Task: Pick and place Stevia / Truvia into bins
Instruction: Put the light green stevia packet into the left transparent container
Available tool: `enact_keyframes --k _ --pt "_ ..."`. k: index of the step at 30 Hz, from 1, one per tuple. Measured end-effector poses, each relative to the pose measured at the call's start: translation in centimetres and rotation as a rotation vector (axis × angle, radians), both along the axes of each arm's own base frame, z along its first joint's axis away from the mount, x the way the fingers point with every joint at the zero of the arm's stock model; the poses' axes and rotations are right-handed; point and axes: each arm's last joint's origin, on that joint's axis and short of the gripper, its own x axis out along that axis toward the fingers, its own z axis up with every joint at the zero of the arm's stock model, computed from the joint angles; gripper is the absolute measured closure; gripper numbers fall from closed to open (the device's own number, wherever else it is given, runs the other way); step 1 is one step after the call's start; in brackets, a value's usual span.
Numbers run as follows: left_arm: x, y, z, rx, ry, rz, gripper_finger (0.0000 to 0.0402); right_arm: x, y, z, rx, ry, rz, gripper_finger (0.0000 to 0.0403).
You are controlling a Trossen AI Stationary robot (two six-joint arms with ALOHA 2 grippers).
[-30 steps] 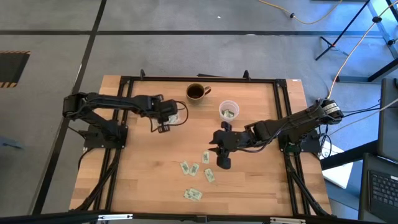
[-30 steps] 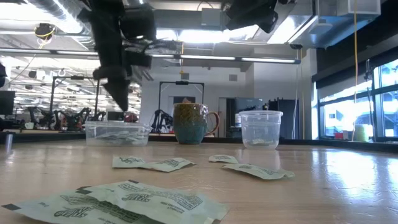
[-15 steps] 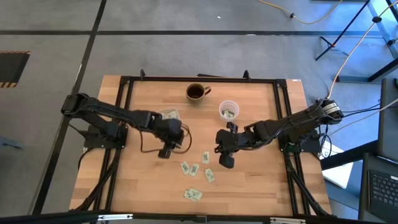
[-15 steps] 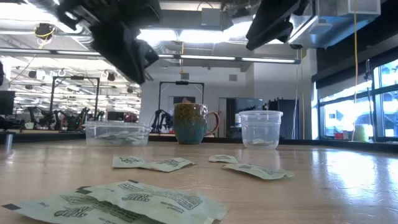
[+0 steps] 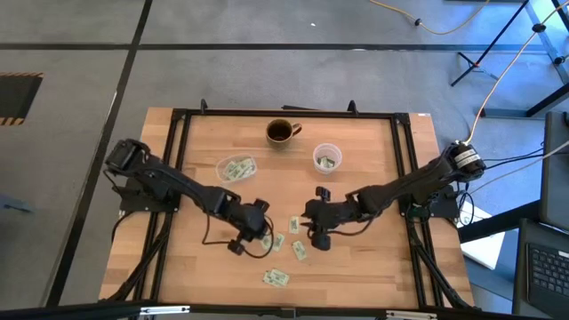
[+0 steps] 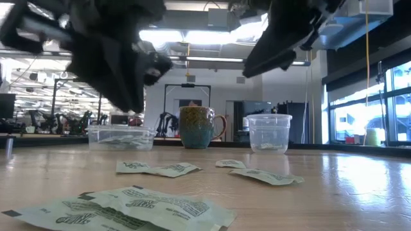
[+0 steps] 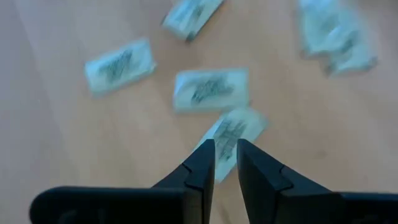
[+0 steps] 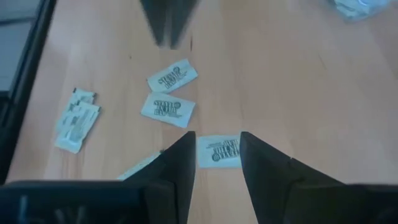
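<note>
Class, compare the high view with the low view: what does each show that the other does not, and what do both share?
Only the high view: the black frame around the table, the grey floor, and the left gripper and right gripper over the loose sachets.
Only the low view: the room behind, with ceiling lights and windows.
Both: the mug, the round cup, the shallow tub, sachets and both arms.

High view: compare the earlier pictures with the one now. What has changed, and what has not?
The left gripper left the tub and swung down to the loose sachets, fingers open, holding nothing. The right gripper shifted slightly toward those sachets, also open and empty. The sachets, tub, cup and mug stayed where they were.
</note>
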Motion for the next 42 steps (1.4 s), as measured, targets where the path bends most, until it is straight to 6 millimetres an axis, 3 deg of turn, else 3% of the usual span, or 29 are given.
enact_keyframes --k 6,26,42 --pt "0.5 -0.1 -1.8 0.045 0.039 0.016 0.034 -0.4 -0.2 -1.7 0.022 -0.068 0.0 0.0274" --pt "1.2 -0.5 -5.1 0.061 0.115 0.014 0.0343 -0.4 -0.6 -1.8 0.029 -0.064 -0.018 0.0274" --pt "1.0 -0.5 -5.2 0.06 0.134 0.016 0.0399 -0.4 -0.6 -1.8 0.031 -0.069 -0.018 0.0274"
